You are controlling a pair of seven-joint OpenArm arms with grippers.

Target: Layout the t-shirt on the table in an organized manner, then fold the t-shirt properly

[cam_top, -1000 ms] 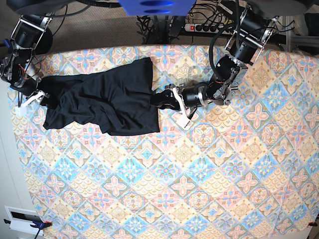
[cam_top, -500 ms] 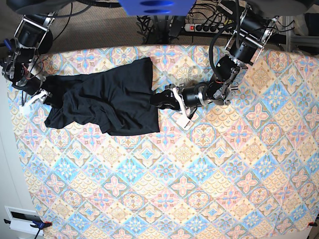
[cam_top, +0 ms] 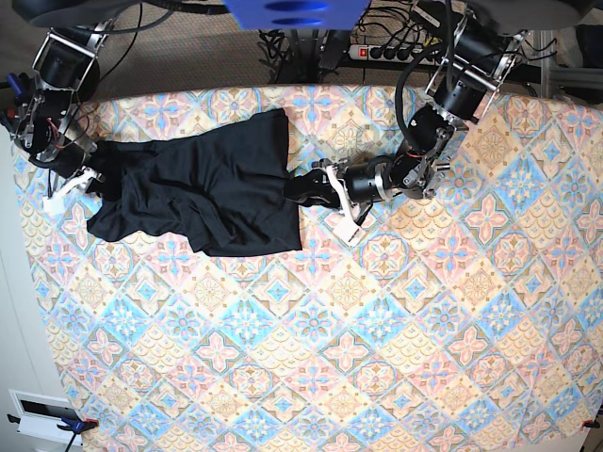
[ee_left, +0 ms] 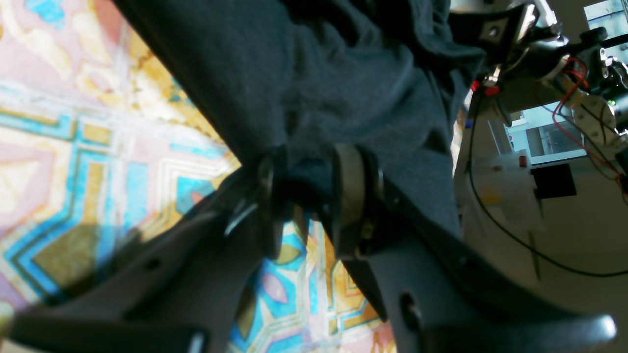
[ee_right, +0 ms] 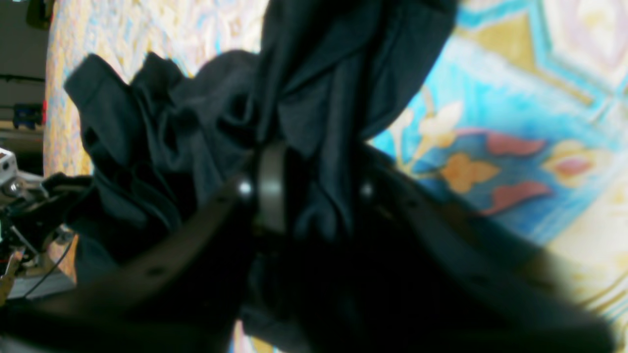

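The black t-shirt (cam_top: 198, 193) lies rumpled and stretched sideways on the patterned table (cam_top: 377, 330) at the far left. My left gripper (cam_top: 306, 191) holds the shirt's right edge low on the cloth. In the left wrist view its fingers (ee_left: 351, 186) are shut on a fold of the t-shirt (ee_left: 343, 83). My right gripper (cam_top: 83, 179) is at the shirt's left end, close to the table's left edge. The right wrist view shows that gripper (ee_right: 316, 189) closing on bunched fabric of the t-shirt (ee_right: 162, 142), which hides the space between its fingers.
A power strip (cam_top: 391, 52) and cables lie beyond the table's far edge. A white box (cam_top: 42, 414) sits off the near left corner. Patterned cloth (ee_left: 73, 147) shows under the left gripper. The other arm (ee_left: 539, 44) shows far off in the left wrist view.
My right gripper has shifted a little inward along the shirt and is closing on the shirt's left end, which moved with it. The left arm has stayed put.
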